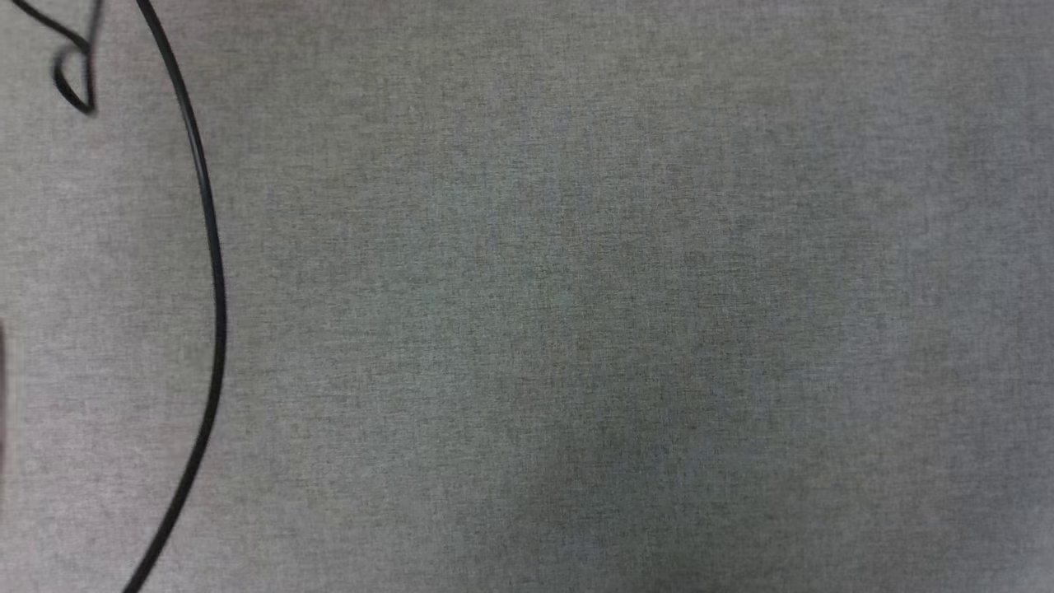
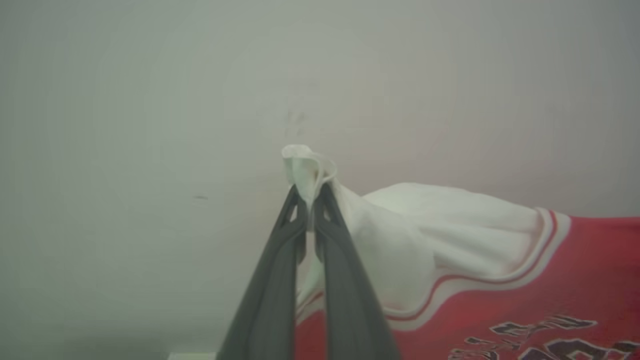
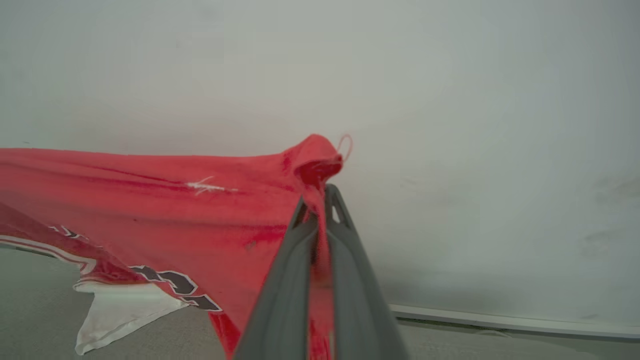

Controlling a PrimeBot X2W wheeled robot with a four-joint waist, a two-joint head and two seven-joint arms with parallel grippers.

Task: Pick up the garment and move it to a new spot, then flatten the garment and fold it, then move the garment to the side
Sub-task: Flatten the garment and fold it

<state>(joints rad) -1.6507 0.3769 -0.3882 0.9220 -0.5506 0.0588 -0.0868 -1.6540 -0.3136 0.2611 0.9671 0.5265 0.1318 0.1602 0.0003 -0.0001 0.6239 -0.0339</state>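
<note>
Overhead, black cable (image 1: pixel 219 280); at wrists, gripped garment (image 2: pixel 475 235).

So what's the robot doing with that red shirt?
The robot is holding the garment, a red shirt with white sleeves, up in the air with both grippers. The left gripper is shut on the end of a white sleeve, the right gripper on a red corner. The shirt hangs spread between them, one white sleeve drooping toward the grey surface. It is not flat or folded yet.
</note>
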